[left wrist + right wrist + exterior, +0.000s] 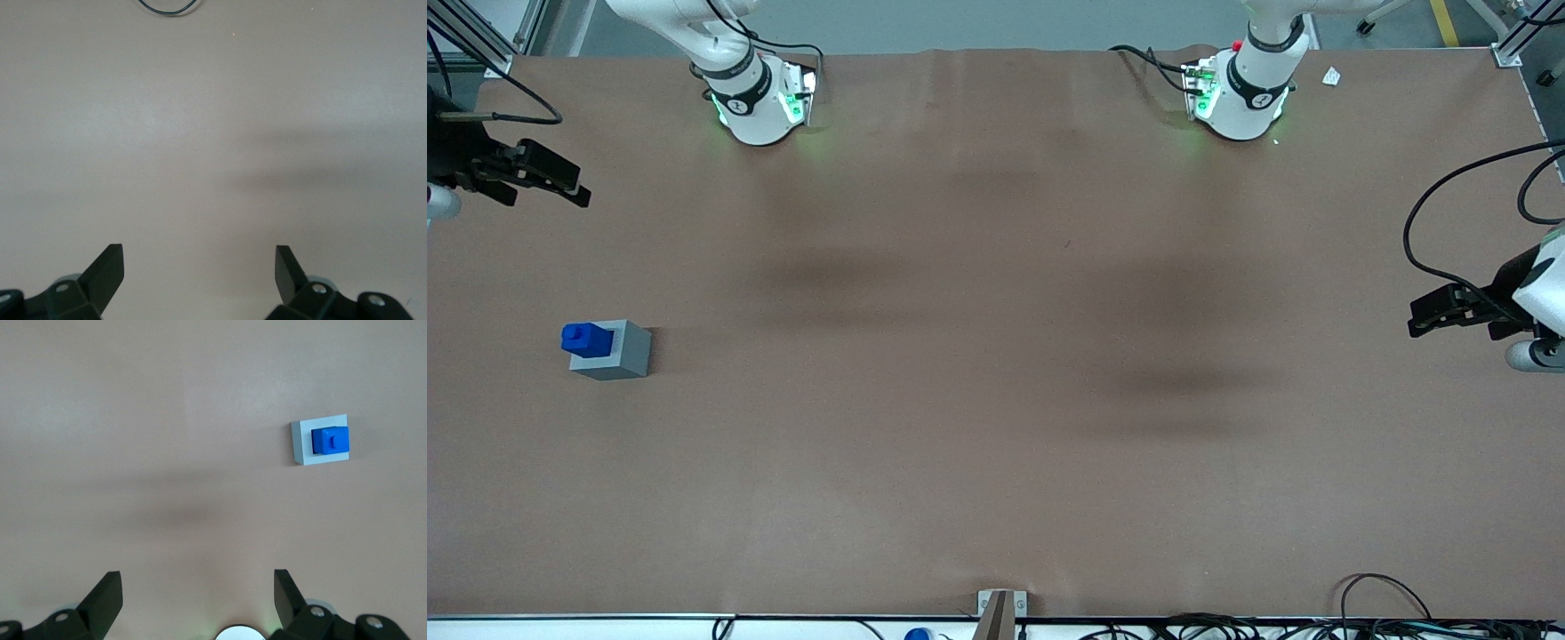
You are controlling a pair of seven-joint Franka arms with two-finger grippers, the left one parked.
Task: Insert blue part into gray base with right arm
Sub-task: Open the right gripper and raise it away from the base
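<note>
The gray base [624,352] stands on the brown table toward the working arm's end. The blue part [586,339] sits upright in its top socket, its narrower stub pointing up. My right arm's gripper [578,189] hangs at the table's edge, farther from the front camera than the base and well apart from it. The right wrist view shows the gripper [198,577] open over bare table, with nothing between its fingers. There the gray base [302,445] and the blue part [329,441] in it appear from above, some way off from the fingertips.
Two white arm pedestals [758,111] [1241,105] stand at the table's edge farthest from the front camera. A small white scrap [1331,76] lies near the second one. Black cables [1383,613] run along the edge nearest the camera.
</note>
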